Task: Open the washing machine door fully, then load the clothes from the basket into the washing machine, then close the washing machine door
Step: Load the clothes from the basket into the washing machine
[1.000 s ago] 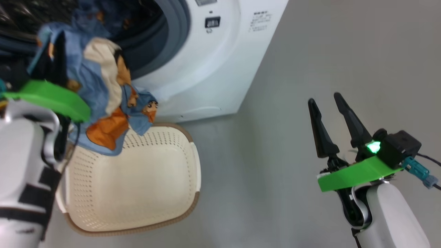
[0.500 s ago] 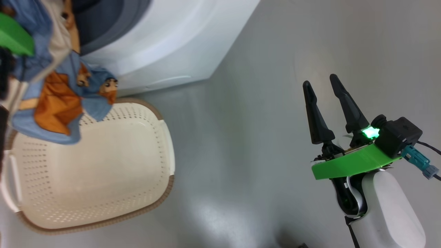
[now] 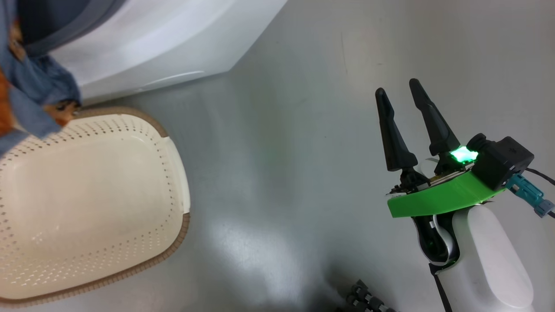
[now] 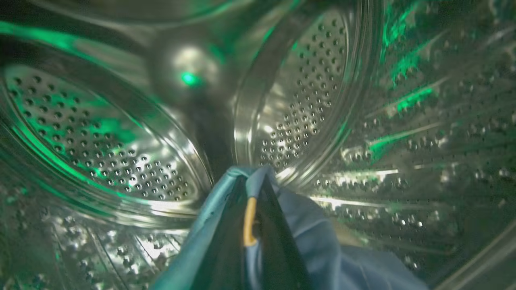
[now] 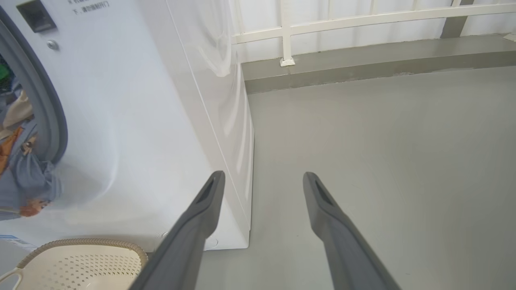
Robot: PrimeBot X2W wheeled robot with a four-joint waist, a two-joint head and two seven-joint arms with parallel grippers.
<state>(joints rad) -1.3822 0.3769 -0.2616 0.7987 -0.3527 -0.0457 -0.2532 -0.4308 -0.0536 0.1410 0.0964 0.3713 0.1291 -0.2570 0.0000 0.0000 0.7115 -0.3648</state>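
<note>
My left gripper point(image 4: 254, 181) is inside the washing machine's steel perforated drum point(image 4: 100, 141), shut on the light blue clothes point(image 4: 318, 245), which drape over its fingers. In the head view the clothes point(image 3: 30, 95) hang at the left edge, at the grey gasket of the white washing machine point(image 3: 173, 43), just above the far rim of the cream basket point(image 3: 175, 173). The right wrist view shows the clothes point(image 5: 24, 181) trailing out of the opening of the washing machine point(image 5: 141, 121) above the basket point(image 5: 80, 257). My right gripper point(image 3: 397, 86) point(image 5: 263, 175) hangs open over bare floor. The washing machine door is out of view.
Grey floor spreads to the right of the washer. A low grey ledge point(image 5: 363, 64) with a white railing point(image 5: 286, 32) runs along the far side. A dark ribbed part point(image 3: 364, 299) shows at the bottom edge of the head view.
The head camera has swung, shifting washer and basket left in its view. The clothes bundle has moved further into the washer's opening. The right gripper stays open.
</note>
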